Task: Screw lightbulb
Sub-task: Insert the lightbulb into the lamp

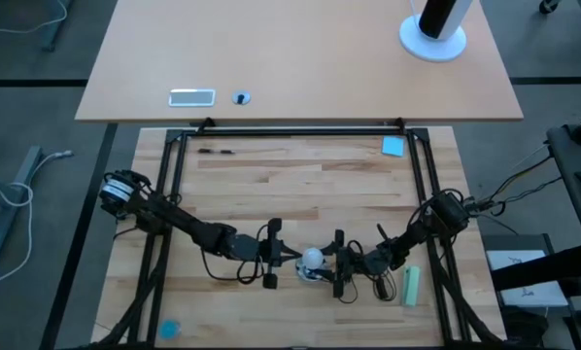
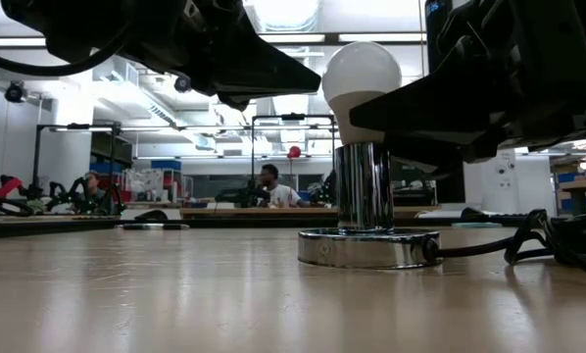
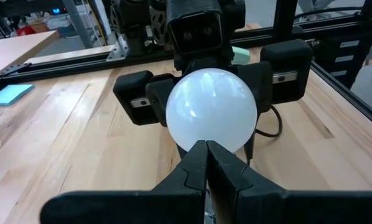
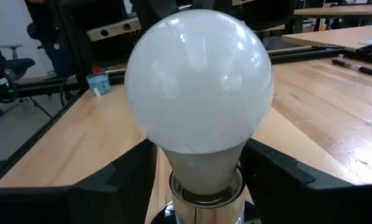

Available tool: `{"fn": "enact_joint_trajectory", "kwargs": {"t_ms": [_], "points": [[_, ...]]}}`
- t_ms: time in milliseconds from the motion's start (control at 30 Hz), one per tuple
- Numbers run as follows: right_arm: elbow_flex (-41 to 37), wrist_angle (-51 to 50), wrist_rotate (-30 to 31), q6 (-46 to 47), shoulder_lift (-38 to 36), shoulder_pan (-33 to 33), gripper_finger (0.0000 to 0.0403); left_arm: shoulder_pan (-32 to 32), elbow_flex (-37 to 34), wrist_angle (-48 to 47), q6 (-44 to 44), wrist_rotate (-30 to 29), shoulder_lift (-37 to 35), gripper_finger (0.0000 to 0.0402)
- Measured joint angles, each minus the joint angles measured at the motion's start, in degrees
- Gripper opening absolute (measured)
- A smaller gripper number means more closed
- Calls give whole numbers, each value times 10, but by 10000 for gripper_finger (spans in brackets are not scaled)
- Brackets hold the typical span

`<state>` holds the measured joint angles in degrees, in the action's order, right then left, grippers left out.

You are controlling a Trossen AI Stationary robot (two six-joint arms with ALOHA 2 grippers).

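While the lightbulb (image 4: 198, 106) stands upright in the shiny round socket (image 2: 369, 245), its neck sits down in the chrome collar, with the white globe sticking up above it. The right tool (image 1: 341, 276) is right at the bulb, one dark finger (image 4: 310, 180) on each side of the neck with a bit of space showing, so it looks released and not gripping anything. The left tool (image 1: 271, 255) is on the opposite side of the bulb, facing the right one, its two fingers (image 3: 208, 171) clenched together with nothing between them and their tips just short of the glass. A black cord (image 2: 528, 245) runs off from the socket base across the wooden table (image 1: 290, 194). Just past the right tool, on the side away from the bulb, lies a pale green block (image 1: 411, 285). Well away from both tools there's a blue sticky note (image 1: 393, 146) near the table's far edge. In the low view a person (image 2: 268, 184) sits way back in the room.
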<state>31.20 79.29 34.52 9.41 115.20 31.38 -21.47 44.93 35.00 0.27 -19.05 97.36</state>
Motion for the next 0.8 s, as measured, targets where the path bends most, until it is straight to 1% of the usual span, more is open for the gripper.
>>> {"fn": "enact_joint_trajectory", "kwargs": {"t_ms": [167, 367, 600, 800], "points": [[0, 0, 0, -3, 0, 1, 224, 0, 0, 0, -2, 0, 0, 0], [0, -30, 1, -5, -10, 1, 214, 0, 0, 0, -3, 0, 0, 0], [-2, -111, 1, -20, -64, 5, 215, 0, -1, 0, -3, -1, 0, 0], [-2, -182, 1, -11, -103, 6, 219, 0, -1, 0, -3, -1, 0, 0]]}}
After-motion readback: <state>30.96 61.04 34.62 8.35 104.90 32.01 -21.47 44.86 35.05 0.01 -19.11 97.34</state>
